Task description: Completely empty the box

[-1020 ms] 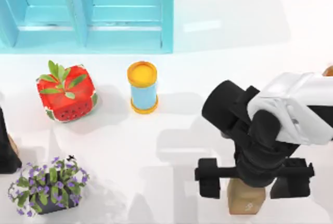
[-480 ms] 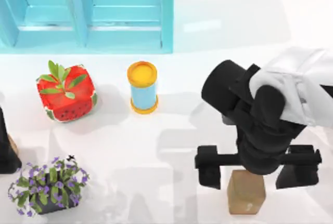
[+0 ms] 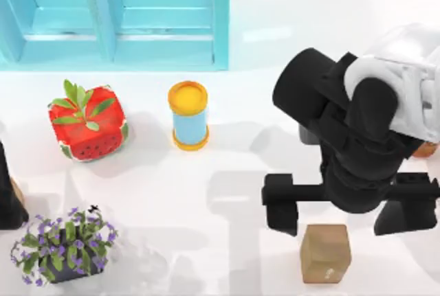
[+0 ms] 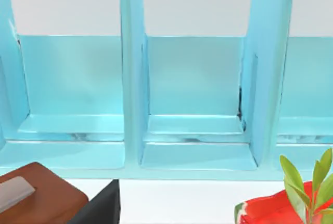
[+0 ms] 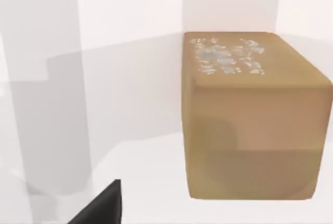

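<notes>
Plain tan carton [image 3: 325, 253], turquoise box [image 3: 117, 18]

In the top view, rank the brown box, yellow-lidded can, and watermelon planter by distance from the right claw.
1. Brown box, just below the right claw, at the front.
2. Yellow-lidded can, center.
3. Watermelon planter, far left.

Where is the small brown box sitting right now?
The brown box stands on the table near the top view's lower right, just below the open right gripper, which is not touching it.
</notes>
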Controlling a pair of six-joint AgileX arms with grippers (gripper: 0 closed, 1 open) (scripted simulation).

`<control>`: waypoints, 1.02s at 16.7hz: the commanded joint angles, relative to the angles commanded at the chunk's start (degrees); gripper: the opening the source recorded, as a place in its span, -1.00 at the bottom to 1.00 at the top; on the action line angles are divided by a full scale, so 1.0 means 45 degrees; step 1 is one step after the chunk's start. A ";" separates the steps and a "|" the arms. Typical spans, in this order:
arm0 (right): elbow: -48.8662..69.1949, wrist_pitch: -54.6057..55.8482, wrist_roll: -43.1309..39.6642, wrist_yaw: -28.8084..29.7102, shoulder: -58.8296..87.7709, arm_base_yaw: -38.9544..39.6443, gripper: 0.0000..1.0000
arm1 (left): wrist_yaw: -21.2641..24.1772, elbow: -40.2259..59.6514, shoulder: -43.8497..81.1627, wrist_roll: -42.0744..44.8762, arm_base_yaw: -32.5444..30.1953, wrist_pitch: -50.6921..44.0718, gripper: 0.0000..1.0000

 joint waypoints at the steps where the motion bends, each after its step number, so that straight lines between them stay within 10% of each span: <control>1: 0.0020 -0.0012 -0.0015 -0.0002 0.0000 -0.0020 1.00 | 0.0000 0.0000 0.0000 0.0000 0.0000 0.0000 1.00; 7: 0.2342 -0.0998 -0.2541 -0.0168 -0.0007 -0.2899 1.00 | 0.0000 0.0000 0.0000 0.0000 0.0000 0.0000 1.00; 17: 0.6565 -0.2414 -1.2396 -0.0491 0.2429 -1.3254 1.00 | 0.0000 0.0000 0.0000 0.0000 0.0000 0.0000 1.00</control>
